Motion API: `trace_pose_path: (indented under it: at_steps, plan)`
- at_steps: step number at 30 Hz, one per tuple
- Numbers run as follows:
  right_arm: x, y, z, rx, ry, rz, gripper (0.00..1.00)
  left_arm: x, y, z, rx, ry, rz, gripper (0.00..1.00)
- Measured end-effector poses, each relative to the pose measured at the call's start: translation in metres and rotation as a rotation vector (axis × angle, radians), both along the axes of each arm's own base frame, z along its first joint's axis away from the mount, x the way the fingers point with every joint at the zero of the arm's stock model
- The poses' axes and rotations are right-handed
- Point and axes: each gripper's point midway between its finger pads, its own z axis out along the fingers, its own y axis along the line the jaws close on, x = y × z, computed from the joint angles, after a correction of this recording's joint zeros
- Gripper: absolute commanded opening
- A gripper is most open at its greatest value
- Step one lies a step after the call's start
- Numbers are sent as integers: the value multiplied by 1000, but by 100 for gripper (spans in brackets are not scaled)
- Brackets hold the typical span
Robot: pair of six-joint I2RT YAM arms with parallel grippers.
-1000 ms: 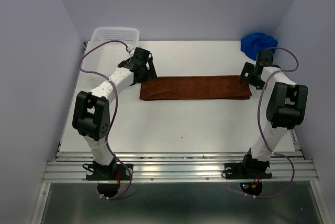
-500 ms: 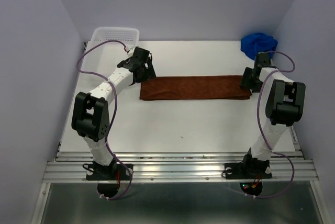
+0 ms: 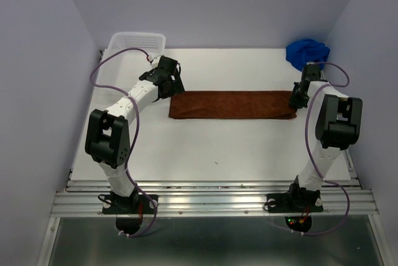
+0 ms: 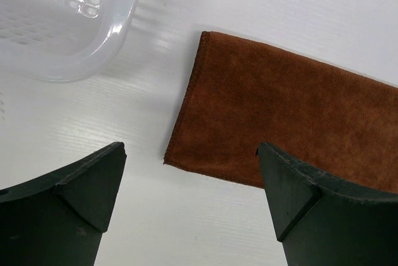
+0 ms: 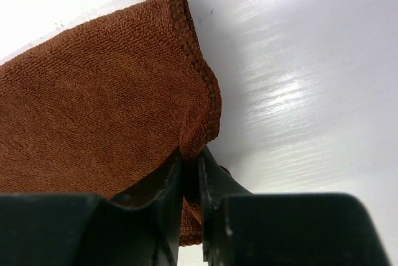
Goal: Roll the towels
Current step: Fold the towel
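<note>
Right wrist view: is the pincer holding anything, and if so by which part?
Yes. The right pincer is shut on the rust-brown towel, pinching the hemmed short edge at its right end. The left pincer is open and holds nothing.

Plain pale lilac walls [image 3: 217, 5] close me in left, right and far; my smooth white rectangular worktop [image 3: 249, 148], softly glossy, ends near in a ribbed aluminium rail [image 3: 211, 202].

The white table [image 3: 249, 148] bears a rust-brown towel [image 3: 233, 104], blue towel [image 3: 306, 50] and white basket [image 3: 137, 43].
</note>
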Motion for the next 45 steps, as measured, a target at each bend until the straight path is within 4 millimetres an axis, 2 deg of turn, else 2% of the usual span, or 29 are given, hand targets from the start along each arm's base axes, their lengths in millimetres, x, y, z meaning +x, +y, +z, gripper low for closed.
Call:
trace_pose_path:
  at_steps: [6, 14, 21, 24, 28, 29, 30, 31, 33, 34, 35, 42, 43, 45]
  plan:
    - [0, -4, 1, -28, 2, -5, 12, -1, -1, 0, -3, 4, -1, 99]
    - [-7, -35, 8, -162, 44, 12, 10, -3, -18, -3, -66, 22, -57, 99]
    - [-3, -57, 21, -230, 41, 31, 10, -6, -41, -34, -102, 93, -125, 99]
    - [-1, -66, 27, -249, 38, 41, 10, -6, -50, -53, -112, 128, -147, 95]
    - [2, -73, 33, -264, 29, 47, 10, -9, -56, -76, -113, 177, -165, 84]
    - [3, -74, 34, -266, 27, 49, 10, -10, -57, -80, -114, 185, -170, 79]
    - [3, -75, 35, -268, 27, 51, 10, -10, -58, -84, -115, 193, -173, 78]
    - [3, -76, 35, -269, 28, 51, 10, -11, -59, -89, -116, 204, -176, 72]
    - [2, -77, 35, -272, 31, 56, 10, -10, -60, -94, -114, 209, -184, 68]
    - [2, -77, 35, -272, 33, 59, 10, -9, -62, -94, -122, 207, -187, 66]
    - [2, -77, 35, -272, 33, 60, 10, -8, -63, -94, -126, 202, -191, 60]
    - [2, -76, 35, -272, 35, 76, 8, -4, -75, -96, -139, 186, -226, 49]
    - [2, -76, 35, -272, 35, 78, 8, -4, -75, -96, -135, 185, -227, 42]
    - [2, -76, 36, -271, 35, 81, 6, -3, -76, -97, -126, 179, -231, 37]
